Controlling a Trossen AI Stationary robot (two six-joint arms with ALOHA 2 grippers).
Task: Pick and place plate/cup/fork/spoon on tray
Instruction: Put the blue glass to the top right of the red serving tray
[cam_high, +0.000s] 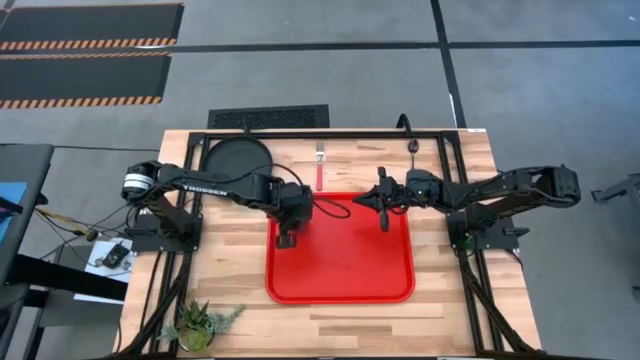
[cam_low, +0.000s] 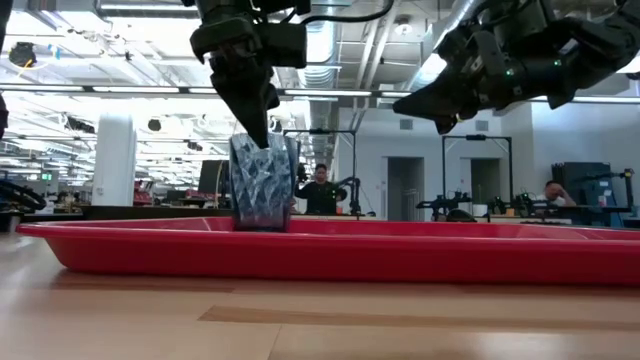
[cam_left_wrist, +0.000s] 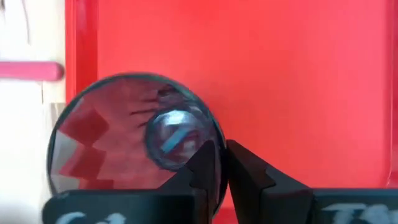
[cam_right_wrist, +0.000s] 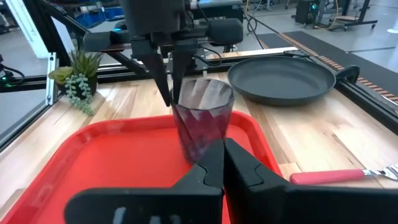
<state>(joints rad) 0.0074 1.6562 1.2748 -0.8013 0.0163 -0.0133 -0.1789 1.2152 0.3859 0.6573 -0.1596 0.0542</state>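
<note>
The dark see-through cup (cam_low: 263, 185) stands upright in the red tray (cam_high: 345, 280), near its far left corner. My left gripper (cam_high: 288, 230) is above it, shut on its rim. My right gripper (cam_high: 362, 200) is shut and empty, hovering over the tray's far edge and pointing at the cup (cam_right_wrist: 202, 118). The black plate (cam_high: 237, 160) lies on the table beyond the tray's far left corner. The red-handled fork (cam_high: 320, 172) and the dark spoon (cam_high: 413, 152) lie on the table beyond the tray's far edge. My left gripper holds the cup's rim (cam_left_wrist: 219, 152) on one side, one finger inside the cup and one outside, the wall between them. The fingers (cam_right_wrist: 163, 81) come from above, pointing down. The cup is upright; the tray's rim hides whether its foot rests on the tray floor.
A small potted plant (cam_high: 200, 325) stands at the table's near left corner. Most of the tray floor (cam_high: 360, 260) is bare. People and equipment show in the room beyond the table in the low view.
</note>
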